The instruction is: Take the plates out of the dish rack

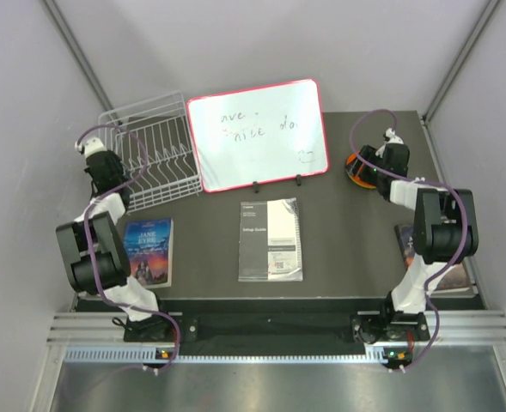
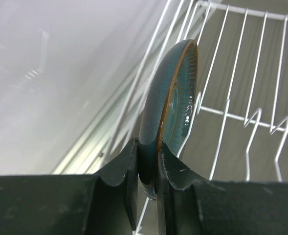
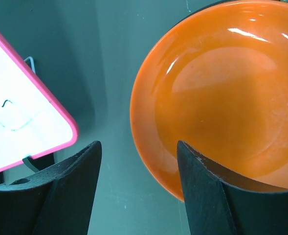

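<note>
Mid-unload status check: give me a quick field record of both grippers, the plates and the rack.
left gripper: shut on teal plate's rim
teal plate: upright on edge, within dish rack
right gripper: open, fingers astride orange plate's rim
orange plate: flat on table, right of whiteboard, apart from it
rack slots in left wrist view: no other plate

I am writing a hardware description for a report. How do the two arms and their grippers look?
Both the left arm and the right arm have black joint housings, white links and a purple cable looping along them. The left gripper's fingers and the right gripper's fingers are matte black wedges with slightly rough edges.
</note>
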You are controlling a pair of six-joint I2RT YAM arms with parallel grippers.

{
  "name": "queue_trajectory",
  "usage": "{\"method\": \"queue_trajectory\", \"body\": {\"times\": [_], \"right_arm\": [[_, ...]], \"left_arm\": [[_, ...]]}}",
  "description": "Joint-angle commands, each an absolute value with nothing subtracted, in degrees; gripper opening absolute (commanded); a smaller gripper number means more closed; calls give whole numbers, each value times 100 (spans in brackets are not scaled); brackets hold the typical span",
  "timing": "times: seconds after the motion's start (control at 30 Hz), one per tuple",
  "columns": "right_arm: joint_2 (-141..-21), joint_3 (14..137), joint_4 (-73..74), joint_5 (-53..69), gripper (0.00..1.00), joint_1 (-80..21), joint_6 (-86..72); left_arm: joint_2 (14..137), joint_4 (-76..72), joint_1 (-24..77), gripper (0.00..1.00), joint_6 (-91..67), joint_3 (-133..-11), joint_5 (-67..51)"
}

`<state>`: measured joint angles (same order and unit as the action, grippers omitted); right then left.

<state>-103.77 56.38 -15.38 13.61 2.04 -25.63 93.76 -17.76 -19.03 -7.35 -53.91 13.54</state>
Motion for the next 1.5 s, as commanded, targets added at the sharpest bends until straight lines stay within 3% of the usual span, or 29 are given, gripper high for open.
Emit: {"method": "queue_trajectory", "body": {"times": [0.0, 0.6, 0.7, 0.93, 1.17, 1.47], "right_arm": [[-10187, 5827, -1644, 1336, 63, 229, -2540], [-8632, 5485, -897, 800, 68, -360, -2241], [-8236, 5292, -967, 1037, 87, -492, -2337], [-7568, 4861, -1686, 2100, 94, -703, -2934], [-7769, 4799, -2750, 2514, 93, -1413, -3489], [-8489, 5018, -3348, 2514, 93, -1986, -3674]], "left_arm": [[8579, -2416, -1705, 0, -738, -5670, 1055], [7102, -1776, -1240, 0, -2021, -5564, 396], [6988, -1758, -985, 0, -2311, -5450, 115], [7162, -2364, -249, 0, -3454, -4984, -1309], [7400, -2836, 1018, 0, -3733, -4843, -1511], [7541, -3243, 1678, 0, -4130, -4641, -1819]]}}
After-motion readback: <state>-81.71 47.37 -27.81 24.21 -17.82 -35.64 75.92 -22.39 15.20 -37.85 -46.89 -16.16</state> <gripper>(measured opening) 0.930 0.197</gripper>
